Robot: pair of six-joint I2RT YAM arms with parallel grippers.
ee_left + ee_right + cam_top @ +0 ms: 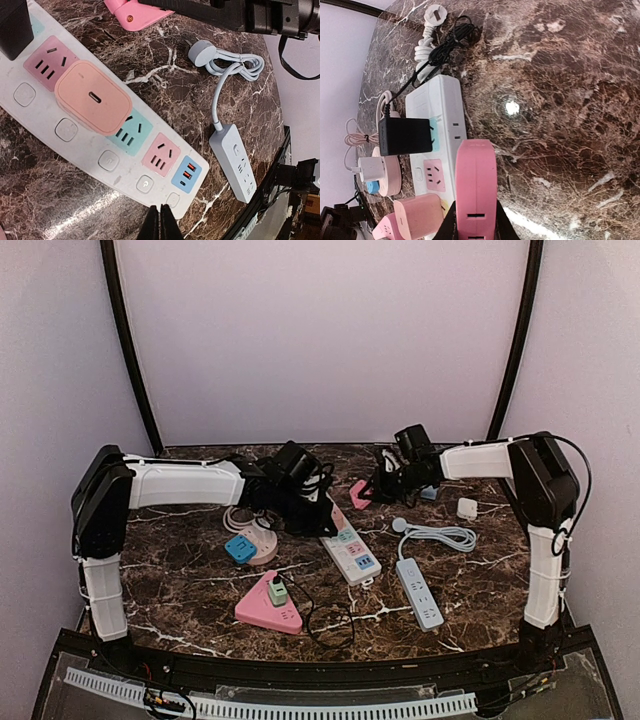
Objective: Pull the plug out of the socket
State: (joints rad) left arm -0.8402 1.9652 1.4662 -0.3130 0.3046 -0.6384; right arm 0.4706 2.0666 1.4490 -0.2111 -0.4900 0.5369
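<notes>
My right gripper (370, 489) is shut on a pink plug (476, 187), a rounded block with slots on its side. It is held in the air beside the white socket strip (440, 107), clear of the strip's sockets. In the top view the pink plug (357, 496) hangs just right of the strip's far end (349, 546). My left gripper (160, 215) is shut and empty, its tips over the strip's (125, 172) edge near the blue USB end. Whether they touch the strip I cannot tell. A peach charger (92, 97) and a black adapter (405, 136) sit plugged into the strip.
A grey power strip (419, 592) with a coiled cable (445, 534) lies to the right. A pink triangular socket (268, 612) with a green plug sits near the front. A round pink socket (252, 543) with a blue plug lies left. A small white cube (467, 507) sits at the right.
</notes>
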